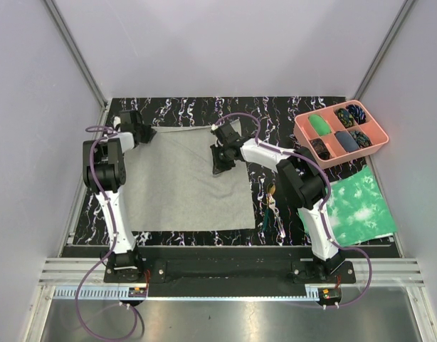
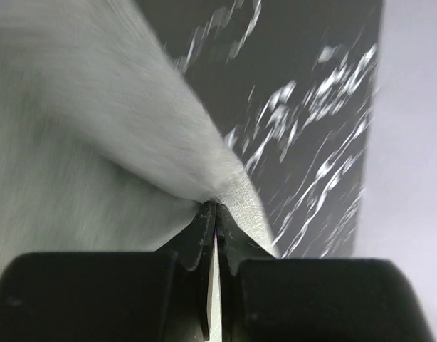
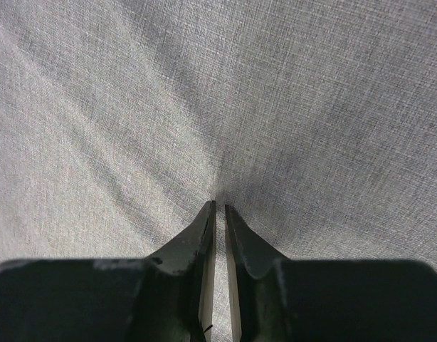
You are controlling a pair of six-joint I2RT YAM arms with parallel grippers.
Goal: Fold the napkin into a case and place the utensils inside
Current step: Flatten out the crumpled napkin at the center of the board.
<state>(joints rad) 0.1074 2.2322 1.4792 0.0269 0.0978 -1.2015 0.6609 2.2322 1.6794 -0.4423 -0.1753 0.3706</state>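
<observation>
Near the mat's [image 1: 275, 117] far edge, the left gripper [image 1: 151, 132] is pinching the napkin's [image 1: 183, 182] far-left corner shut; the right gripper [image 1: 219, 169] is clamping cloth toward its far-right. Only the left one is moving. The utensils [image 1: 267, 211] are lying beside its right edge.

The utensils [image 1: 265, 219] lie mostly in plain view beside the right arm [image 1: 302, 187].

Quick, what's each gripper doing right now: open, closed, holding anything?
Left gripper: closed, pinching the napkin at a corner.
Right gripper: closed, pinching the napkin.
</observation>
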